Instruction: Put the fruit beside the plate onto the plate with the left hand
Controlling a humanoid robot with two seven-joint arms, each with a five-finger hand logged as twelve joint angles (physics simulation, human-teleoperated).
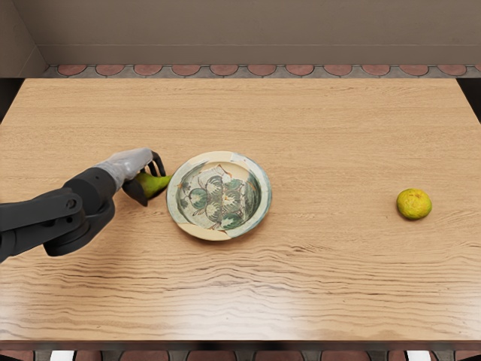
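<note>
The left hand (pixel 135 170) is gripping a smooth green fruit (pixel 155 183) in dark curled fingers (pixel 157 164), just beside the round patterned plate (pixel 264 197).

Pale wooden table (pixel 316 301) with wavy grain, spreading wide around the left hand (pixel 131 165). Far beyond the hand, a strip of reddish scalloped floor tiles (pixel 225 70), then a plain grey-brown wall (pixel 240 30). Even light.
</note>
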